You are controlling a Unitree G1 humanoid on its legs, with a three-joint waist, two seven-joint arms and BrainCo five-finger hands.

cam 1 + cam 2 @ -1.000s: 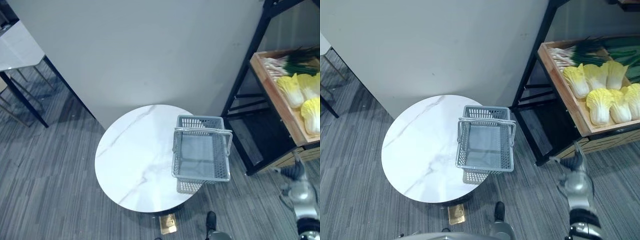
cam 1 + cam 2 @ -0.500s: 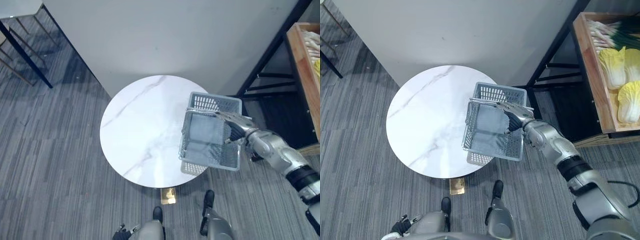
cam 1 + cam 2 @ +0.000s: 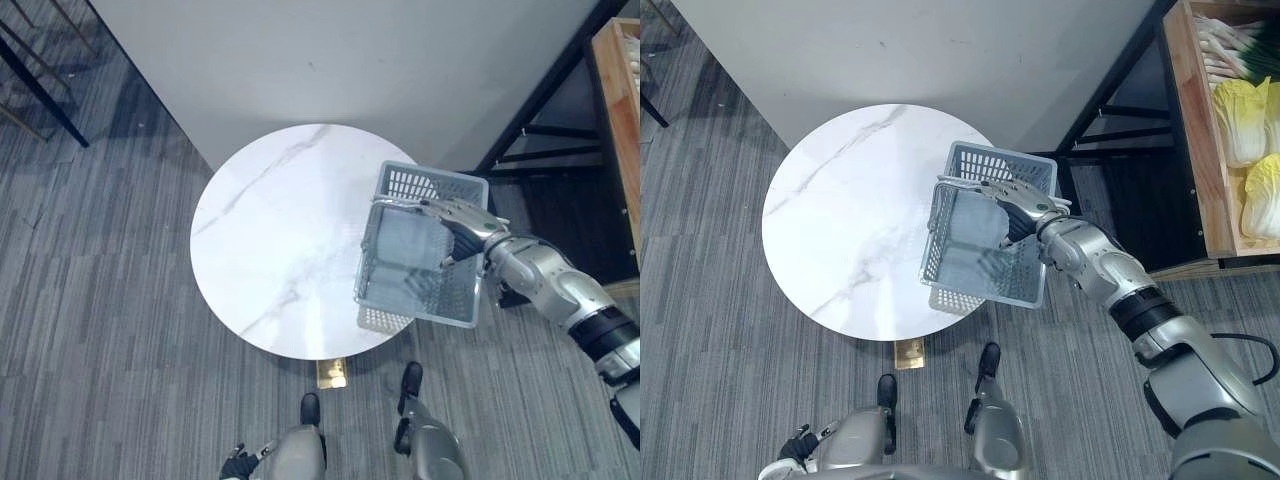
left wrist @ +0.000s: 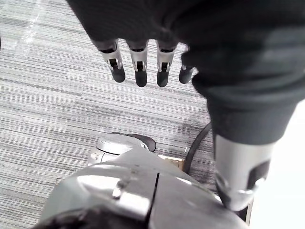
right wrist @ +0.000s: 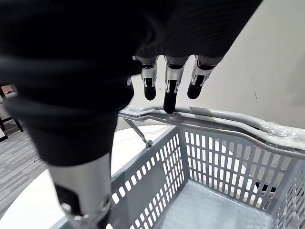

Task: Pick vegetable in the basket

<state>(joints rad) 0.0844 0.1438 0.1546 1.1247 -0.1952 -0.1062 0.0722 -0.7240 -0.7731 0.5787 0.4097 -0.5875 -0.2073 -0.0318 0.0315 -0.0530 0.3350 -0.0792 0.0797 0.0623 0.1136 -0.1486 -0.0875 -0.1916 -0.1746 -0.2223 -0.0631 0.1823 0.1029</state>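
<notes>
Basket (image 3: 408, 288) lies lengthwise near-to-far under right robot hand (image 3: 465, 222)

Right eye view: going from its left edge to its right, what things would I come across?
Round marble table → grey basket → black shelf frame → wooden crate → yellow cabbages.

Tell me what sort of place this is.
Likely a mock grocery set-up in an office-type room: a wooden crate of cabbages on a black rack, a grey shopping basket on a round marble-look table, and grey carpet.
</notes>
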